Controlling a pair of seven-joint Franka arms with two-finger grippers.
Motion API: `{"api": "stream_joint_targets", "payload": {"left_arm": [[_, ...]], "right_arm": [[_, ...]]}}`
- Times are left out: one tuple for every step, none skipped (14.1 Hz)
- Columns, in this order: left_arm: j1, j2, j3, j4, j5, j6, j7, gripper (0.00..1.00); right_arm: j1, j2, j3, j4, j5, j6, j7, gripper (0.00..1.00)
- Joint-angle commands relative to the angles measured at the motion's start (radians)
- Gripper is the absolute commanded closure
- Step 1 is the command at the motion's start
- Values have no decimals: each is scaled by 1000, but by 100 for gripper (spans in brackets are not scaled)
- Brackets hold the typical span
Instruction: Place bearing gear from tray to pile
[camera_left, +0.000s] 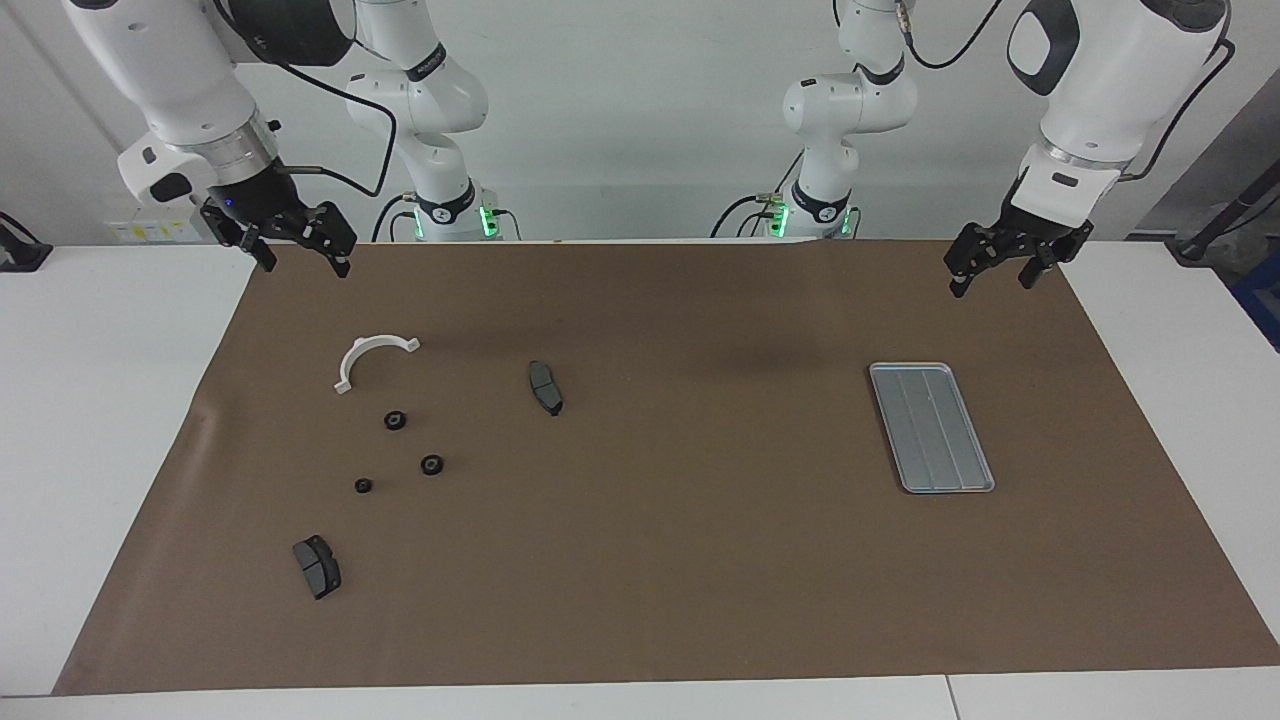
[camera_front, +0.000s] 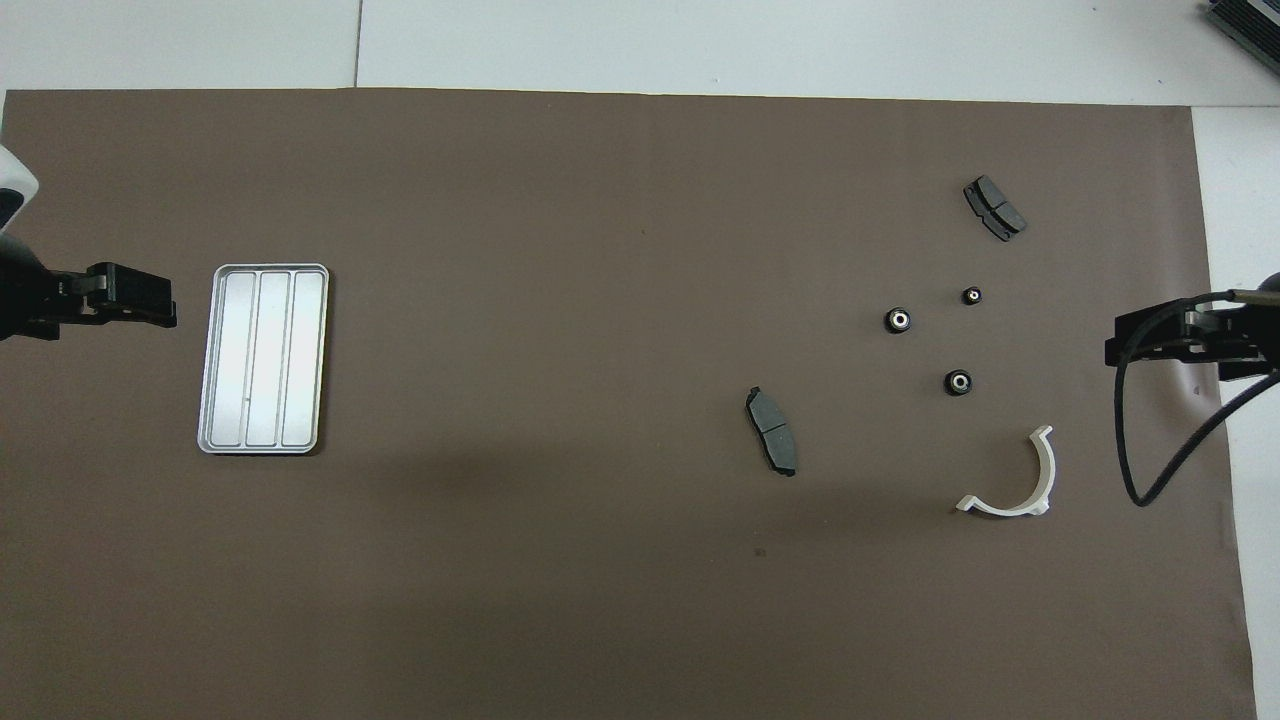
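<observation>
Retreat looks to be the step in hand. The tray (camera_left: 932, 428) lies bare on the brown mat (camera_left: 700, 560) at the left arm's end, at about three o'clock from the mat's middle in the facing view. No gear shows in its grooves.

Three small black bearing gears (camera_left: 395, 420) (camera_left: 431, 464) (camera_left: 363, 486) lie among the pile at about nine o'clock. They run toward six o'clock from the white bracket (camera_left: 352, 358). One brake pad (camera_left: 545, 387) lies at three o'clock of the bracket, and another brake pad (camera_left: 317, 566) at six o'clock of the gears.

The right gripper (camera_left: 305, 265) hangs raised over the mat's corner at eleven o'clock of the bracket, jaws wide and holding nothing. The left gripper (camera_left: 990, 285) waits over the mat's edge at one o'clock of the tray, likewise spread and empty.

To finish well, I would keep the right gripper high and carry it away from the pile. Its slack cable (camera_front: 1130, 440) droops close by the bracket in the overhead view, and a low sweep could drag the light parts about.

The overhead view cuts off both arms — only the grippers' ends show. The gears are too small to make out teeth or which way up they lie. The tray seems empty, though a very small part in a groove might escape notice.
</observation>
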Motion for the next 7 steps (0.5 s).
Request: {"api": "stream_joint_targets", "payload": {"left_arm": [[3,-24,4,-28,-12,10,7,0],[3,-24,4,-28,-12,10,7,0],[3,-24,4,-28,-12,10,7,0],[3,-24,4,-28,-12,10,7,0],[3,-24,4,-28,-12,10,7,0],[3,-24,4,-28,-12,10,7,0],[3,-24,4,-28,-12,10,7,0]], "right_arm": [[-11,-26,12,-32,-7,17,-7,0],[-13,-26,9,-30,1,16,-16,0],[-11,-27,9,-27,4,13,-16,0],[-11,-24,10,-15,-2,16,-21,0],[-3,-9,12,26,-16,5,-19,0],[10,6,10,56,-25,-9,-16,0],[10,5,12,54,-34,-12,-2,0]]}}
